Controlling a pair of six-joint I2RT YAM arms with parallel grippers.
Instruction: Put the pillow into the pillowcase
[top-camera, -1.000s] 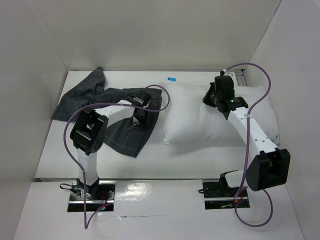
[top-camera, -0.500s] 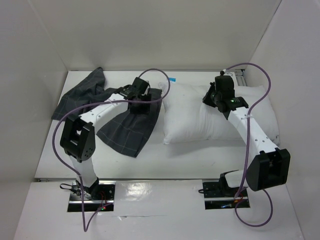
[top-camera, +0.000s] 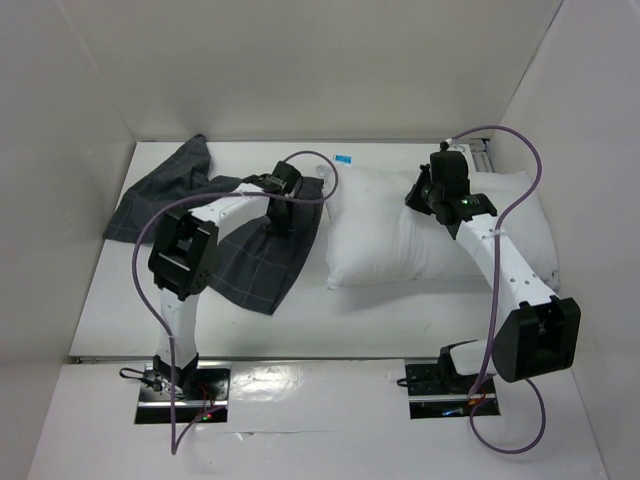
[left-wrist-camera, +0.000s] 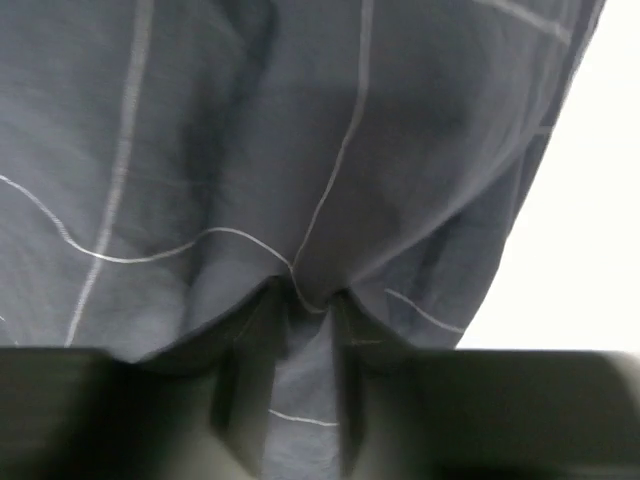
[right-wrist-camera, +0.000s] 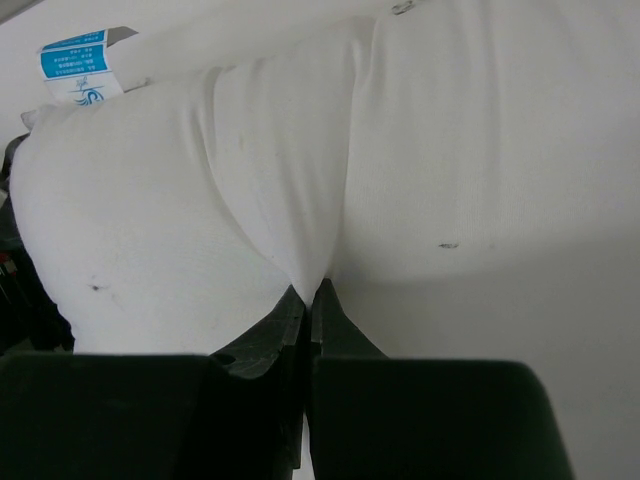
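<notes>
Right gripper (right-wrist-camera: 308, 300) pinches pillow (right-wrist-camera: 470, 150) (wrist view only).

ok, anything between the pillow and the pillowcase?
Nothing visible. The pillow lies just right of the pillowcase, with only a narrow gap between them. The right claw pinches pillow fabric, and the left claw pinches pillowcase fabric.

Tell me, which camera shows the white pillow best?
The top external view: it shows the pillow in its whole outline at once. The right wrist view shows only a close-up of its fabric, a fold pinched by the right gripper. The left wrist view is filled by the pillowcase, with no sure pillow.
</notes>
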